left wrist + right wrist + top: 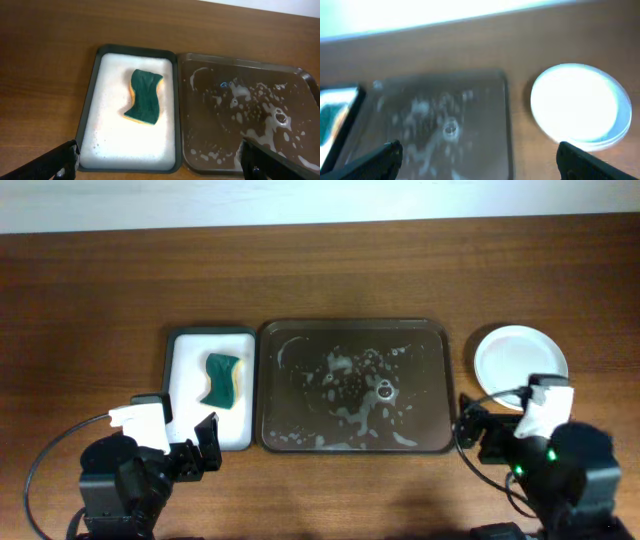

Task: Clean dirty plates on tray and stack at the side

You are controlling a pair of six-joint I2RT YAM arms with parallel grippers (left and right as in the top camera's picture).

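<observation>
The dark brown tray [352, 330] lies mid-table with soapy wet patches and bears no plates; it also shows in the left wrist view [250, 65] and the right wrist view [492, 85]. The white plates [518, 358] sit stacked on the table right of the tray, also in the right wrist view [580, 106]. I see no red smears on the top plate. My left gripper [157, 162] is open and empty at the near edge, by the small tray. My right gripper [477, 160] is open and empty, near the tray's right front corner, in front of the plates.
A smaller black-rimmed tray [180, 340] filled with white foam stands left of the brown tray and holds a green and yellow sponge [223, 379], also seen in the left wrist view [144, 96]. Bare wooden table lies around.
</observation>
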